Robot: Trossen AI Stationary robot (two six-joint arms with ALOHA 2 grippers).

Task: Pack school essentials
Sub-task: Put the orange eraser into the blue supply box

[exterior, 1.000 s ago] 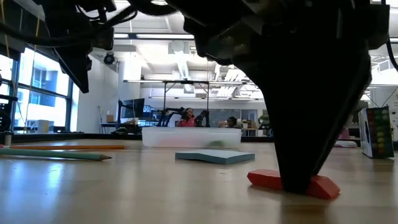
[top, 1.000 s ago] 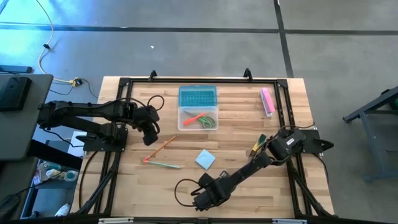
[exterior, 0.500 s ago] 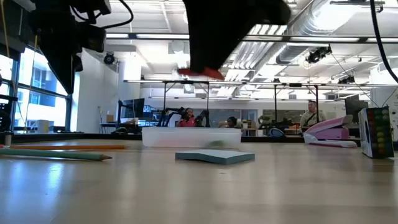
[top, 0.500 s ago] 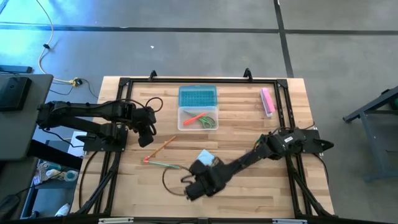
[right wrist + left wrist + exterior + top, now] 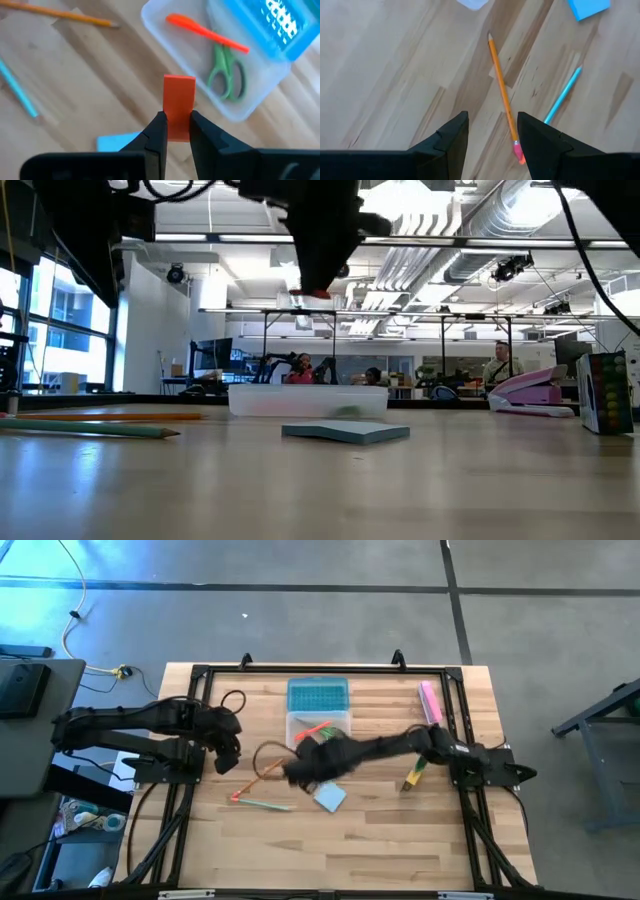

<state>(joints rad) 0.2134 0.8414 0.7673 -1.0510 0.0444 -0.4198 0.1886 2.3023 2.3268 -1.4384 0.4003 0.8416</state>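
Note:
My right gripper [image 5: 312,758] reaches across the table and hangs just on the near side of the clear box [image 5: 345,718]. It is shut on the tiny red eraser [image 5: 178,100], which also shows high above the table in the low view [image 5: 315,293]. The box holds the orange-red pen [image 5: 207,32] and the green-handled scissors [image 5: 227,70]. The orange pencil [image 5: 260,778], teal pencil [image 5: 266,805] and light-blue notepad [image 5: 331,797] lie flat on the wood, and the crayon box stands upright. My left gripper [image 5: 492,145] is open above the pencils at the table's left. My right gripper pinches one end of the red eraser [image 5: 178,120] between its two fingertips [image 5: 157,131], coming from above and pointing down. The rest of the eraser sticks out past the fingertips. It is lifted clear of the table.
The blue lid [image 5: 318,695] lies just beyond the box toward the far edge. A pink bar-shaped item [image 5: 430,702] sits near the far right corner. A black frame [image 5: 200,675] borders the table. Bare wood lies along the near edge.
My right gripper has lifted the red eraser off the table near the near edge and carried it up and toward the far edge, past the notepad, to the clear box. My left gripper has drawn back slightly toward the table's left.

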